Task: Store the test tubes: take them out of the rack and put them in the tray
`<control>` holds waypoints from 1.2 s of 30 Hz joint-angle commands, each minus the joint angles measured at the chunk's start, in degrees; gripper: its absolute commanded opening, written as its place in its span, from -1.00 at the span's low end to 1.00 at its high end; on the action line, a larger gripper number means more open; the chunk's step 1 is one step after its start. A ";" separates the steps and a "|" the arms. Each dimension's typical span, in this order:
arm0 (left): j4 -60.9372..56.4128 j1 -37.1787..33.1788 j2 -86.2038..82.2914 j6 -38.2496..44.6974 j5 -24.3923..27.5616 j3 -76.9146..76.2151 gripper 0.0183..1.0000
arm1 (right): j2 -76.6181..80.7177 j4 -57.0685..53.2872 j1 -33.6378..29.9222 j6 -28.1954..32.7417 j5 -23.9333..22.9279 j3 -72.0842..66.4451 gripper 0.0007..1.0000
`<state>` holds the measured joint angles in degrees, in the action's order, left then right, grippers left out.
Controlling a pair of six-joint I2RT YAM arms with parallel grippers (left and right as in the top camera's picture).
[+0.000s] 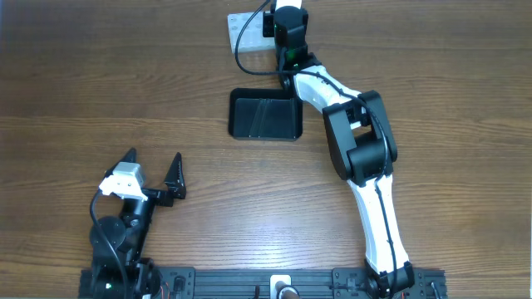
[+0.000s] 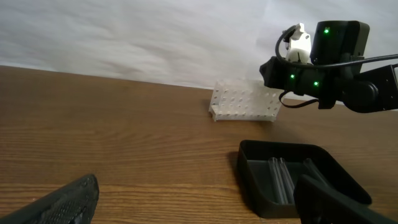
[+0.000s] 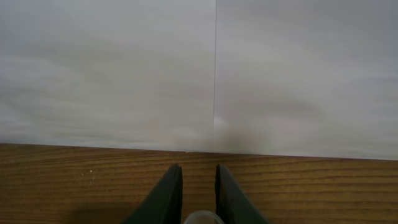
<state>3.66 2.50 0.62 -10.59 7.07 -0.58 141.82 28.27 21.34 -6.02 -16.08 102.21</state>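
Your right gripper (image 3: pixel 198 169) pinches the round top of a clear test tube (image 3: pixel 202 215) by the white rack (image 2: pixel 242 102), facing a white wall (image 3: pixel 124 74). The black tray (image 1: pixel 235 116) just beside the rack holds a few tubes (image 2: pixel 280 177). Your left gripper (image 1: pixel 154 166) sits wide open, well apart.

— How many racks and trays are in front of you?
— You have one rack (image 1: pixel 249 31) and one tray (image 1: pixel 234 116).
— And grippers?
— You have two: one left gripper (image 1: pixel 154 156) and one right gripper (image 3: pixel 199 186).
— How many tubes?
— You can count at least two clear test tubes (image 2: pixel 281 177) lying in the tray, but the exact number is hard to tell. One more test tube (image 3: pixel 202 218) shows its rim between the right gripper's fingers.
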 commanded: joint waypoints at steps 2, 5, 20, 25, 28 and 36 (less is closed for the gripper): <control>0.13 0.22 -0.46 -0.76 -0.24 0.24 1.00 | 1.22 0.26 -0.07 -0.15 0.13 1.62 -0.69; 0.15 0.24 -0.46 -0.79 -0.26 0.24 1.00 | 0.92 0.24 0.15 -0.13 -0.07 1.62 -0.71; 0.13 0.24 -0.46 -0.79 -0.26 0.24 1.00 | -4.46 0.81 0.87 -0.15 -0.07 1.64 -0.90; 0.15 0.24 -0.46 -0.76 -0.24 0.24 1.00 | -7.26 0.85 0.87 -0.15 -0.07 1.64 -0.91; 0.15 0.22 -0.46 -0.79 -0.26 0.24 1.00 | -9.31 1.05 0.90 -0.15 -0.07 1.64 -0.91; 0.13 0.22 -0.46 -0.79 -0.24 0.24 1.00 | -15.28 3.15 0.94 -0.15 -0.04 1.64 -0.91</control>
<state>3.66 2.50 0.62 -10.59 7.07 -0.58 130.87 31.35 21.80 -6.04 -15.97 102.21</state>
